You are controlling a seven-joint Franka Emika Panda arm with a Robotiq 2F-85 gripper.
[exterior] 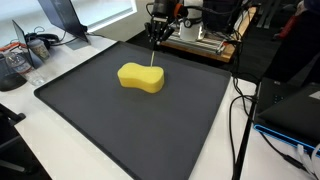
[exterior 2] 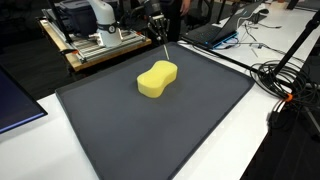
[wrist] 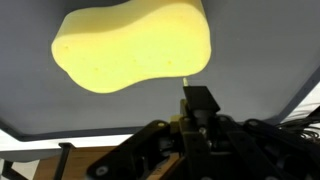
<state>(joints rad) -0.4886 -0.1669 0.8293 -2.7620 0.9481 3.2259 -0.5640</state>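
A yellow, peanut-shaped sponge (exterior: pixel 141 77) (exterior 2: pixel 157 79) (wrist: pixel 130 45) lies on a dark grey mat (exterior: pixel 120 125) (exterior 2: pixel 170 135) (wrist: pixel 60 110). My gripper (exterior: pixel 157 36) (exterior 2: pixel 157 33) (wrist: pixel 196 96) hangs over the mat's far edge, just behind the sponge. Its jaws are shut on a thin pale stick (exterior: pixel 153 54) (exterior 2: pixel 162 50) (wrist: pixel 186 79) that points down at the sponge. The stick's tip is at the sponge's far rim. I cannot tell whether it touches.
A wooden board with metal hardware (exterior: pixel 203 44) (exterior 2: pixel 98 45) stands right behind the mat. Black cables (exterior: pixel 243 110) (exterior 2: pixel 287 82) trail beside the mat. Desk clutter (exterior: pixel 20 62) sits past one corner, and a dark blue monitor screen stands off another side.
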